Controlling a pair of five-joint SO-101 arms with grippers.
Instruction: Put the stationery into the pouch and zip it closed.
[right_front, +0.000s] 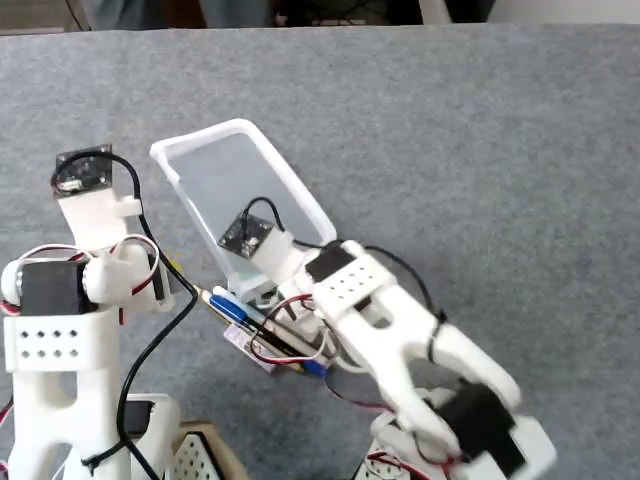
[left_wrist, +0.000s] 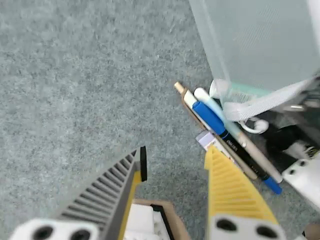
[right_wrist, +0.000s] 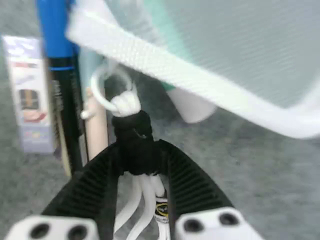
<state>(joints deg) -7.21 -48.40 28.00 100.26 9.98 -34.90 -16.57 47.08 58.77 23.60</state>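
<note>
Pouch (right_front: 235, 185): translucent, white-edged. Pen (left_wrist: 212, 120): blue and black. Zip pull (right_wrist: 131, 131): black, white ring. Table (right_front: 480, 130): speckled grey. Left gripper (left_wrist: 176, 150): yellow and grey, ribbed. Right gripper (right_wrist: 141, 150): black, ribbed.

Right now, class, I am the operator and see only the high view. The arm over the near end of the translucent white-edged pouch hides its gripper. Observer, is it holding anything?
Observer: Yes. The right gripper is shut on the black zip-pull cord of the translucent pouch.
Operator: What joins that cord to the pouch?
Observer: A white ring at the pouch's white zip band.
Operator: And the left gripper?
Observer: The left gripper is open, above the grey table, next to the blue-and-black pen.
</note>
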